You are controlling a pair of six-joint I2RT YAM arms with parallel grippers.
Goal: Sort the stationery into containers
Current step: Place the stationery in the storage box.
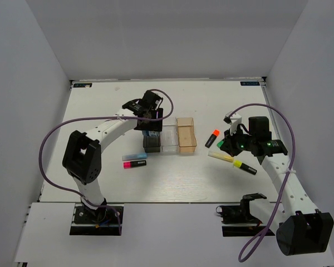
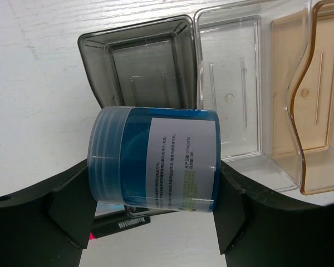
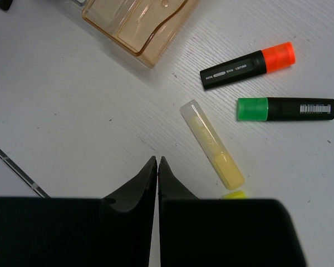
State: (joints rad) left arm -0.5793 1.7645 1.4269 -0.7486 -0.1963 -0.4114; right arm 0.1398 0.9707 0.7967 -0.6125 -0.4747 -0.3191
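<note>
My left gripper [image 1: 150, 114] [image 2: 153, 207] is shut on a wide, round see-through jar, blue with a white printed label. It hangs over the near end of the smoky dark grey container [image 2: 139, 67] [image 1: 152, 143]. The clear container [image 2: 228, 89] [image 1: 168, 139] and the orange-tan container [image 2: 317, 100] [image 1: 186, 135] [image 3: 136, 22] stand beside it. My right gripper [image 1: 239, 146] [image 3: 157, 161] is shut with nothing in it, just left of a pale-yellow stick [image 3: 211, 143] [image 1: 220, 157]. The orange highlighter [image 3: 247, 65] and the green highlighter [image 3: 284, 108] lie beyond it.
A pink highlighter [image 1: 134, 164] and a light-blue stick [image 1: 136, 154] lie left of the grey container's front. A yellow highlighter [image 1: 244, 166] lies close under my right wrist, only its yellow end [image 3: 234, 194] showing there. White walls enclose the table [image 1: 100, 183] on three sides.
</note>
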